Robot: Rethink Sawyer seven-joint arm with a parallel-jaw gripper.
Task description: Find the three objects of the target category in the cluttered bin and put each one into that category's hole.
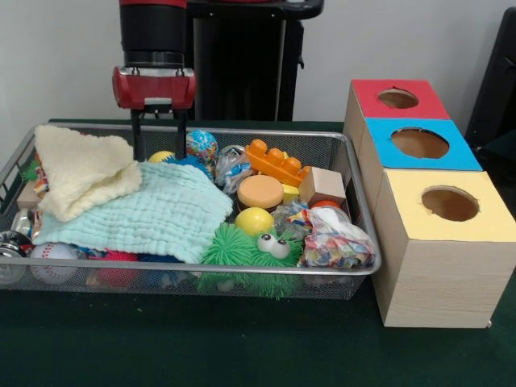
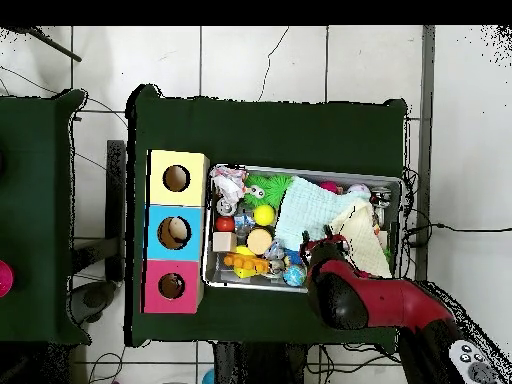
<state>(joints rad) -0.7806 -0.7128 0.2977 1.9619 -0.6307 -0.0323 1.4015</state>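
Note:
The wire mesh bin (image 1: 364, 211) is full of toys and cloths. My gripper (image 1: 160, 151) hangs at the bin's far side, behind a mint green cloth (image 1: 153, 211). Its two black fingers (image 1: 138, 137) are spread apart and hold nothing, and a yellow ball (image 1: 161, 156) shows low between them. The red-panelled hole (image 1: 397, 98) tops the farthest box, to the right of the bin. In the overhead view the red arm (image 2: 345, 290) covers the bin's (image 2: 310, 170) far edge, and the red-panelled hole (image 2: 171, 286) is at the lower left.
A cream cloth (image 1: 81, 168) lies on the mint one. Around them lie an orange toy brick (image 1: 276, 162), a wooden block (image 1: 322, 185), a green fuzzy toy (image 1: 251, 250), a yellow ball (image 1: 254, 220) and a baseball (image 1: 53, 262). Blue-panelled (image 1: 419, 143) and yellow-panelled (image 1: 449, 203) holes lie nearer.

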